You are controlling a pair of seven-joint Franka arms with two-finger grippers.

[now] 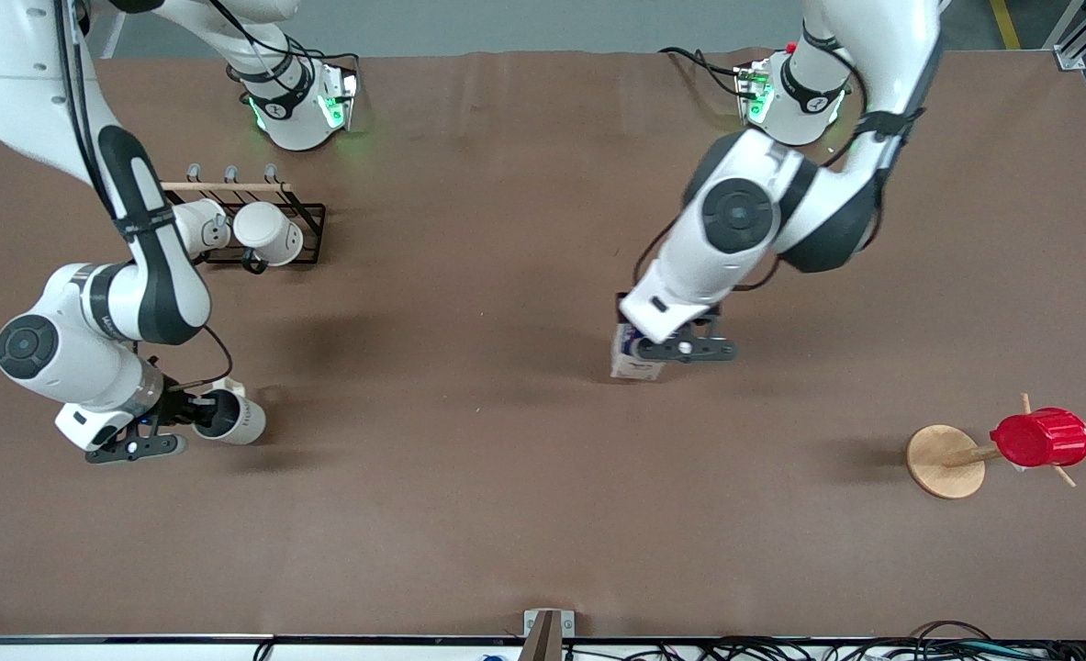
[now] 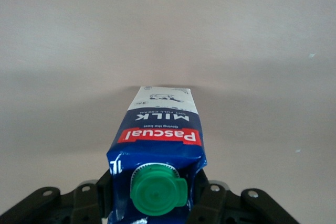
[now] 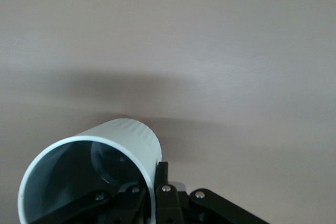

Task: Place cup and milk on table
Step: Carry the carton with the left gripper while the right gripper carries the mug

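Broadly, the table [image 1: 524,514] is a wide matte brown sheet with plenty of bare room around both arms, and its edge nearest the front camera is well clear of them. Toward the right arm's end stands a black wire rack [image 1: 308,234] with two white mugs [image 1: 267,234]; toward the left arm's end a wooden stand [image 1: 945,461] carries a red ribbed cup [image 1: 1040,438], both well apart from the work. The left gripper [image 1: 685,347] is closed on the milk [image 2: 160,135] near its capped top, over the middle of the table; the carton's base seems to touch or nearly touch the surface, though that is hard to judge. Cardboard walls dent under a hard squeeze, so a light hold is probably wise. The right gripper [image 1: 171,427] pinches the rim wall of the cup [image 1: 229,418], one finger inside, holding it roughly upright just above the table. It looks rigid, smooth and chippable, likely to slip.
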